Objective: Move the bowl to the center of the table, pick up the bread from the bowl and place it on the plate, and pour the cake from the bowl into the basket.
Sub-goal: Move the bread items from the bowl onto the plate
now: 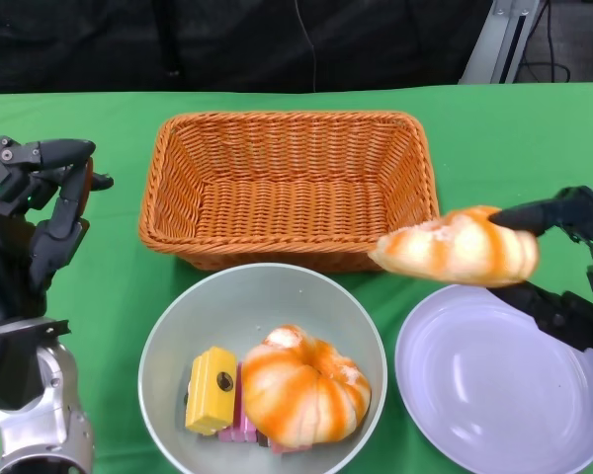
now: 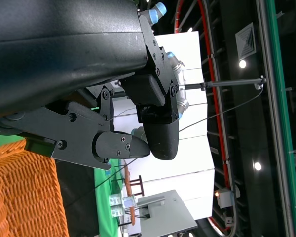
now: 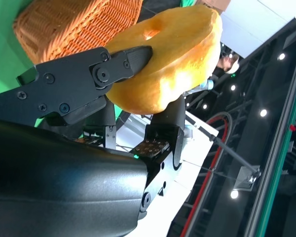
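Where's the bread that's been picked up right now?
In the head view the bread is held by the right hand, above the gap between basket and plate.

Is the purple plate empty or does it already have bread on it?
Empty. The plate shows only bare surface; the right hand holds one bread in the air above the plate's far edge.

No text, label, brand or number can be read anywhere around the wicker basket (image 1: 289, 188) (not on the food, dishes or hands either).
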Available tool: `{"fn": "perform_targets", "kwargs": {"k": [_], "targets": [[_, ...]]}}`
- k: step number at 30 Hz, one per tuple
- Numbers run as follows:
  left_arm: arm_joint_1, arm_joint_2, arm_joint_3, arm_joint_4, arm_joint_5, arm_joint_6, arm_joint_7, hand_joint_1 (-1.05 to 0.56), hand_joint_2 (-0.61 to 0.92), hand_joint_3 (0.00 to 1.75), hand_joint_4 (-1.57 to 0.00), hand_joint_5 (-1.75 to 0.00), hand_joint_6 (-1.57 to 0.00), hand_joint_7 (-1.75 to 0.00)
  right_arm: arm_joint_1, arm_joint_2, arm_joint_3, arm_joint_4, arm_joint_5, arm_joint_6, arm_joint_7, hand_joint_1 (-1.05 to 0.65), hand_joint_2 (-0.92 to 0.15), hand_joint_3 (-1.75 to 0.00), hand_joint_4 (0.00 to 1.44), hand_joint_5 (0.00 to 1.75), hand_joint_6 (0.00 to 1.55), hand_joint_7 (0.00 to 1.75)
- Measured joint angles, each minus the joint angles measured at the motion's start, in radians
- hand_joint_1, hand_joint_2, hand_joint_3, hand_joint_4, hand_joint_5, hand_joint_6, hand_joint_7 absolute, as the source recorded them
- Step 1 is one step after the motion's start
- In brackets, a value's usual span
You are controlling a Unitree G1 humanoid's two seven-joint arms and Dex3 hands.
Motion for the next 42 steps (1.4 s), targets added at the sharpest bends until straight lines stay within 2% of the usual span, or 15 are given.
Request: {"fn": "perform_targets", "kwargs": {"k": [4, 14, 21, 28, 32, 36, 38, 39, 41, 42], "targets": [[0.000, 0.008, 0.000, -0.004, 0.017, 0.003, 0.008, -0.16, 0.92, 0.27, -0.78, -1.31, -0.90, -0.90, 0.029, 0.001, -0.023, -0.005, 0.059, -0.005, 0.057, -0.09, -0.92, -0.23, 0.59, 1.63, 0.57, 1.34], [0.000, 0.014, -0.002, -0.016, 0.075, 0.005, 0.075, -0.16, 0.92, 0.29, -0.78, -1.31, -0.88, -0.92, 0.073, 0.008, -0.080, 0.010, 0.063, -0.032, 0.111, -0.06, -0.90, -0.26, 0.64, 1.63, 0.60, 1.31], [0.000, 0.018, -0.005, -0.018, 0.075, 0.004, 0.076, -0.17, 0.92, 0.28, -0.77, -1.33, -0.88, -0.94, 0.072, 0.008, -0.122, 0.094, 0.011, -0.080, 0.117, -0.10, -0.86, -0.26, 0.69, 1.61, 0.68, 1.24], [0.001, 0.021, -0.005, -0.021, 0.079, 0.004, 0.077, -0.19, 0.92, 0.26, -0.77, -1.35, -0.87, -0.95, 0.059, 0.008, -0.148, 0.182, -0.042, -0.111, 0.104, -0.15, -0.81, -0.28, 0.74, 1.51, 0.73, 1.20], [0.001, 0.020, -0.006, -0.028, 0.060, 0.007, 0.076, -0.17, 0.92, 0.26, -0.79, -1.31, -0.89, -0.92, 0.046, -0.024, -0.146, 0.236, -0.080, -0.119, 0.110, -0.15, -0.76, -0.34, 0.75, 1.51, 0.73, 1.20], [0.003, 0.021, -0.007, -0.035, 0.063, 0.008, 0.076, -0.18, 0.92, 0.26, -0.77, -1.34, -0.88, -0.92, 0.028, -0.064, -0.153, 0.289, -0.177, -0.139, 0.074, -0.13, -0.70, -0.42, 0.77, 1.44, 0.77, 1.15], [0.003, 0.020, -0.008, -0.036, 0.068, 0.008, 0.077, -0.18, 0.92, 0.26, -0.77, -1.35, -0.88, -0.93, 0.013, -0.074, -0.167, 0.320, -0.257, -0.165, 0.021, -0.12, -0.58, -0.61, 0.78, 1.41, 0.80, 1.11], [0.004, 0.020, -0.009, -0.037, 0.068, 0.008, 0.077, -0.17, 0.92, 0.26, -0.77, -1.35, -0.88, -0.93, 0.008, -0.078, -0.175, 0.328, -0.304, -0.173, -0.016, -0.12, -0.56, -0.65, 0.77, 1.41, 0.80, 1.10], [0.007, 0.020, -0.009, -0.043, 0.066, 0.009, 0.076, -0.17, 0.92, 0.26, -0.77, -1.35, -0.88, -0.93, 0.005, -0.100, -0.181, 0.329, -0.414, -0.181, -0.092, -0.11, -0.57, -0.62, 0.76, 1.41, 0.80, 1.07], [0.008, 0.020, -0.009, -0.046, 0.063, 0.009, 0.076, -0.17, 0.92, 0.26, -0.77, -1.35, -0.88, -0.92, 0.004, -0.113, -0.182, 0.329, -0.469, -0.183, -0.133, -0.10, -0.62, -0.52, 0.77, 1.39, 0.81, 1.04]]}}
